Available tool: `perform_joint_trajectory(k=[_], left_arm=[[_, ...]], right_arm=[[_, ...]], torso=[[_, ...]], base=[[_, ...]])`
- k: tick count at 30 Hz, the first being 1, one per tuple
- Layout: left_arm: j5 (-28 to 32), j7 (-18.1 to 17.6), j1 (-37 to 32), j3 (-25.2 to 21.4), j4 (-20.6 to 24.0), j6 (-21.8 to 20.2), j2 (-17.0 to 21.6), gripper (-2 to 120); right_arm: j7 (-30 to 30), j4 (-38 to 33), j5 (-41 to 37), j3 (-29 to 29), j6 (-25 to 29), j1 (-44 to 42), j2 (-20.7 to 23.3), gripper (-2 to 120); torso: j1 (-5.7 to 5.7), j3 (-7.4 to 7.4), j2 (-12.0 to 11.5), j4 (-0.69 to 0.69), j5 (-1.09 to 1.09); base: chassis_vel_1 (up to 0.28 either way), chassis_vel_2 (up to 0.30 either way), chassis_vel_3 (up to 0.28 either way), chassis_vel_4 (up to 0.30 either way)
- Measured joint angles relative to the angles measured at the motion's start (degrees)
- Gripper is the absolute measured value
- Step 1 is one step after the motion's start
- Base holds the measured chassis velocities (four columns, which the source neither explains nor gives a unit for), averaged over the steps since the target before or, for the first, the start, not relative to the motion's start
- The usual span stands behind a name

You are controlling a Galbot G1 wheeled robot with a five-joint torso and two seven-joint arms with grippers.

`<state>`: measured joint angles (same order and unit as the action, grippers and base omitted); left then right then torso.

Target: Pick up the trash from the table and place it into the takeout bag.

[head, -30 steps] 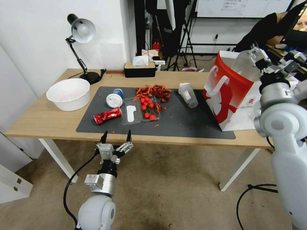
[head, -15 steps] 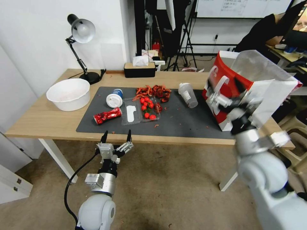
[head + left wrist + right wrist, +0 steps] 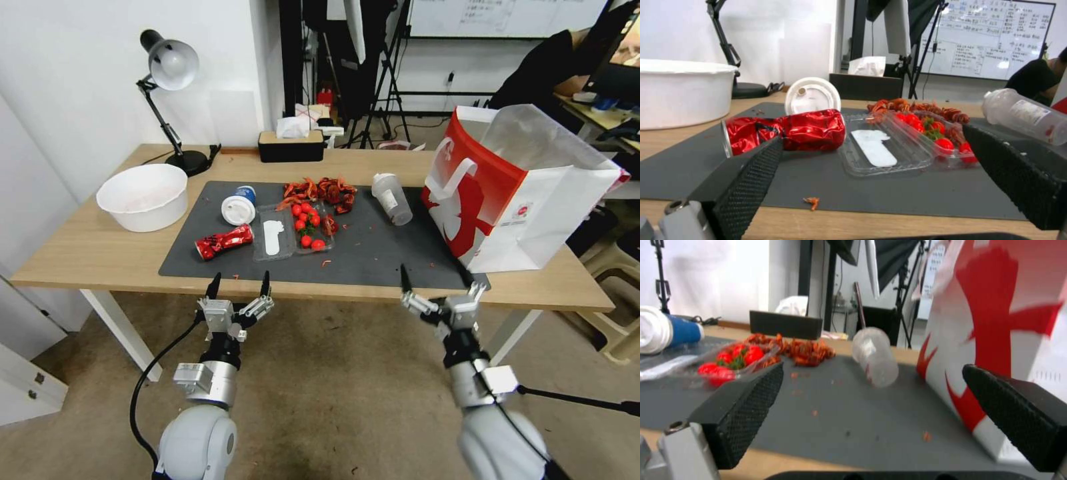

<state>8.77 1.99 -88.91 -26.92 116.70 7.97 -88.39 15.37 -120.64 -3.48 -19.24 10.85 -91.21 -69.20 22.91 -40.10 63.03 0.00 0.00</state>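
Left arm parked low before the bench's (image 3: 93,257) near edge, right arm still settling in there, fingers pointed at the litter. Left gripper (image 3: 238,287) spread wide and empty; right gripper (image 3: 437,283) likewise wide apart, holding nothing.

Just ahead of the left gripper, on the dark grey mat (image 3: 393,257): crushed red can (image 3: 224,241) lying on its side, with the clear clamshell tray of cherry tomatoes (image 3: 293,233) beside it and the white lidded cup with blue label (image 3: 239,205) tipped over farther back. White bowl (image 3: 143,196) off toward that gripper's outer side, on bare wood. Ahead of the right gripper, the clear plastic cup (image 3: 392,197) lying down (probably the easiest reach for that arm), red shell scraps (image 3: 320,191) beyond.

Takeout bag (image 3: 517,193) upright ahead of the right gripper and to its outer side, mouth open upward, likely kept there for short drops. Open mat between cup and bag leaves approach room; the bag's near wall and the bench edge are the limits to mind.
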Motion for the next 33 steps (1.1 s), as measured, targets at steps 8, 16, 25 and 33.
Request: perform_joint_trajectory(k=[8, 16, 25, 33], left_arm=[[0.02, -0.04, -0.35, -0.26, 0.04, 0.35, 0.34, 100], [0.01, -0.08, -0.45, -0.33, 0.16, 0.38, 0.48, 100], [-0.02, -0.11, -0.45, -0.32, 0.21, 0.38, 0.42, 100], [-0.12, -0.10, -0.60, -0.12, 0.67, 0.42, -0.08, 100]], right_arm=[[3.07, 1.21, -0.05, 1.27, 0.82, -0.58, -1.39, 100], [3.91, 2.05, -0.45, 1.58, 1.32, -0.58, -2.11, 100], [4.72, 1.54, -6.71, 2.80, -1.76, 5.28, -1.96, 100], [5.29, 3.14, -18.13, 2.88, -9.71, 16.75, 0.34, 100]], torso=[[0.00, -0.01, -0.01, 0.00, 0.00], [0.01, -0.01, 0.00, 0.00, 0.00], [0.01, -0.01, -0.01, 0.00, 0.00], [0.01, -0.01, -0.01, 0.00, 0.02]], base=[[0.000, 0.000, 0.000, 0.000], [0.000, 0.000, 0.000, 0.000], [0.000, 0.000, 0.000, 0.000], [0.000, 0.000, 0.000, 0.000]])
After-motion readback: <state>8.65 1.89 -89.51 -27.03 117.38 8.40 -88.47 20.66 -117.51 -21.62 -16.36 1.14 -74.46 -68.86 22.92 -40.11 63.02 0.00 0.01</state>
